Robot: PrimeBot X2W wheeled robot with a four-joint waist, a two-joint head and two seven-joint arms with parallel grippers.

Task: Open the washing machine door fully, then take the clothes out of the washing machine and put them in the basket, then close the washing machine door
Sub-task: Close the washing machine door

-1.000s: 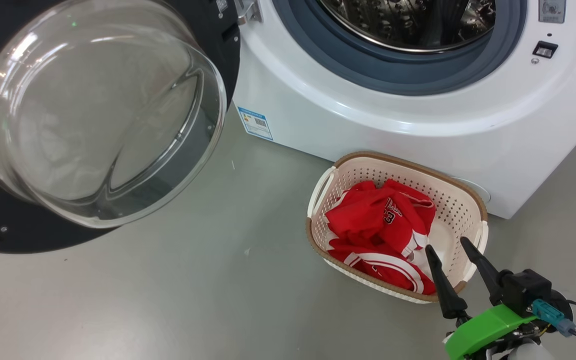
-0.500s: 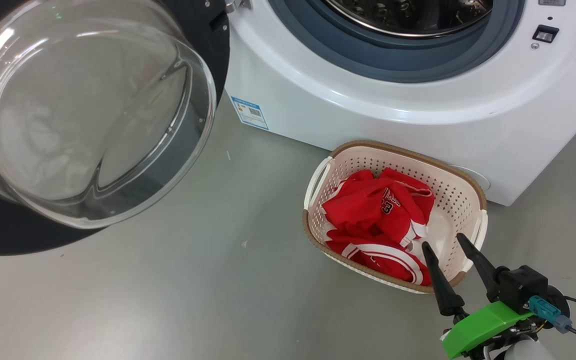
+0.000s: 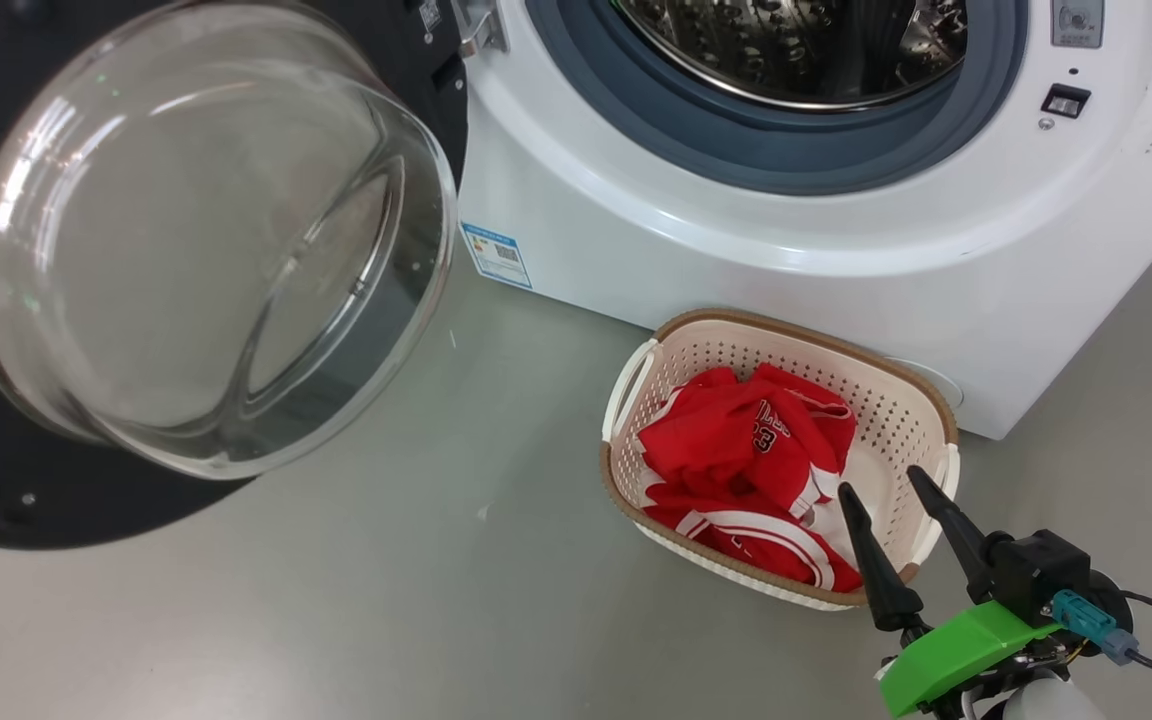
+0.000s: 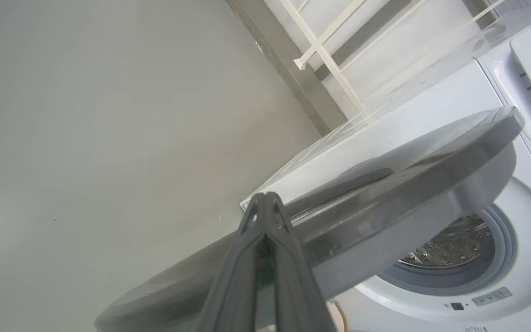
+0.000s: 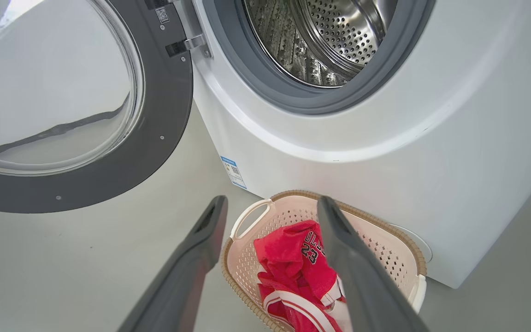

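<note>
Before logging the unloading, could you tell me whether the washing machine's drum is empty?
Empty as far as it shows: bare steel drum, and the red clothes lie in the basket.

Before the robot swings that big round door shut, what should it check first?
1. Clothes in the basket: ok. The red clothes lie inside the basket.
2. Drum emptied: ok for the part that shows. The drum is bare steel in the right wrist view.
3. Doorway free: ok. No cloth hangs over the grey gasket.
4. Right gripper empty: ok. It is open, above the basket's near edge.
5. Left gripper placed on the washing machine door: cannot tell. It is shut, close by the door's outer rim, but contact is unclear.
</note>
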